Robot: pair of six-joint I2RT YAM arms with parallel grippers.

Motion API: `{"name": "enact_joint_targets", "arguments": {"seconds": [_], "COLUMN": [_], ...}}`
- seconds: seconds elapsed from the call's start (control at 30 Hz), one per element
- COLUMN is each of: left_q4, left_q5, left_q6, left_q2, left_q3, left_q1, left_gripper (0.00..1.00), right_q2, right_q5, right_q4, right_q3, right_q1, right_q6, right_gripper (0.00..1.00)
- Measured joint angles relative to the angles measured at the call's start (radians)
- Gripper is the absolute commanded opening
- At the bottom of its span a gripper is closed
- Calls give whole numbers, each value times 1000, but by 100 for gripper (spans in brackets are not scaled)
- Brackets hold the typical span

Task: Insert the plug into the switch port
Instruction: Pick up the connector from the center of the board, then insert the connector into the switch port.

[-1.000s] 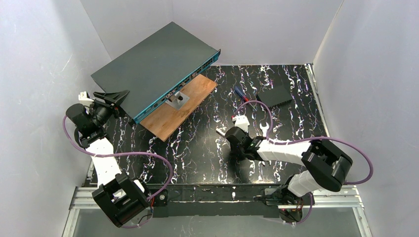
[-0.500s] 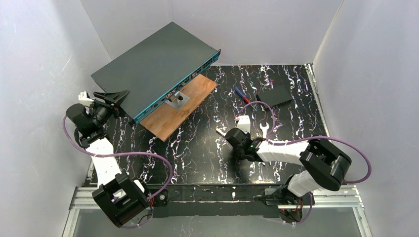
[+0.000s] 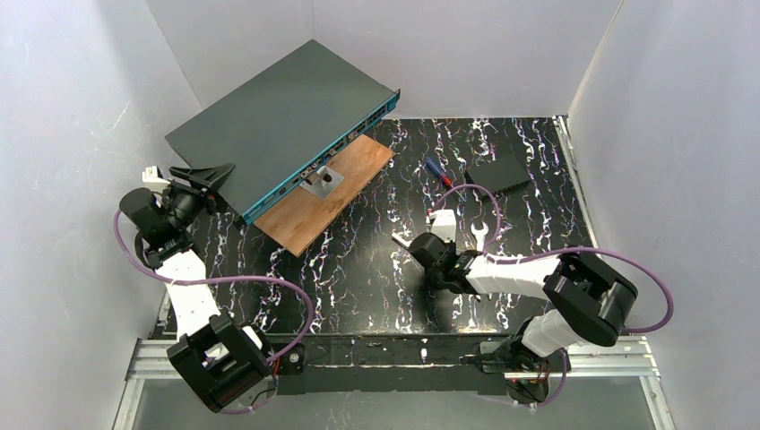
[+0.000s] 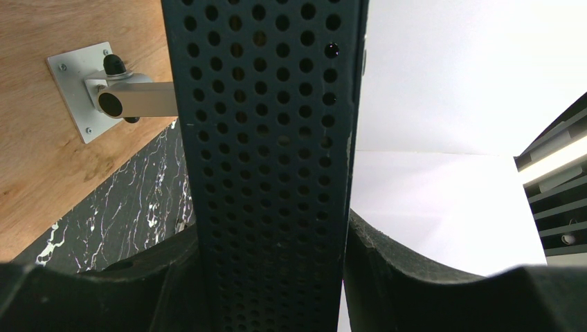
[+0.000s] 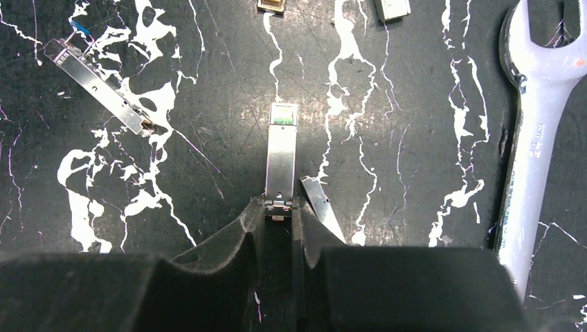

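From right wrist only: right jaws nipped narrowly onto near end of plug (image 5: 282,162) on bench (image 5: 415,104), spanner (image 5: 540,138) alongside. From left wrist only: left jaws clamping perforated side of switch (image 4: 270,173).

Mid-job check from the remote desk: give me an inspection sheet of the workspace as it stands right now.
Surface: black table with white veining.
Job's things: switch at far left, teal port edge facing a wooden board; plug lying flat on the table.
Clutter: wrench, screwdriver, small black box, second metal module, bracket on the board.
Claws: left claw clamped on the switch's perforated side; right claw appears to pinch the plug's near end.
Cables: purple cable looping along each arm.
Surroundings: white walls on three sides.
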State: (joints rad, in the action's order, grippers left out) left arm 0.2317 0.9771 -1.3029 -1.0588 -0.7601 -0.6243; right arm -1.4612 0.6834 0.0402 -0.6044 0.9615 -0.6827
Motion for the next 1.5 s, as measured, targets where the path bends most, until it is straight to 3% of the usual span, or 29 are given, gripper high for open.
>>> {"name": "enact_joint_targets", "arguments": {"seconds": [0.4,1.0,1.5], "left_q4": [0,0,0], "left_q5": [0,0,0], "left_q6": [0,0,0], "left_q2": [0,0,0], "left_q3": [0,0,0], "left_q1": [0,0,0], "left_gripper": [0,0,0], "right_q2": [61,122,-73], "right_q5": [-50,-285,-484], "right_q4": [46,218,356], "right_q3": [-31,-435,-812], "right_q1": [-5,-6,-2], "right_q6": [193,535,658], "right_gripper": [5,2,2]}}
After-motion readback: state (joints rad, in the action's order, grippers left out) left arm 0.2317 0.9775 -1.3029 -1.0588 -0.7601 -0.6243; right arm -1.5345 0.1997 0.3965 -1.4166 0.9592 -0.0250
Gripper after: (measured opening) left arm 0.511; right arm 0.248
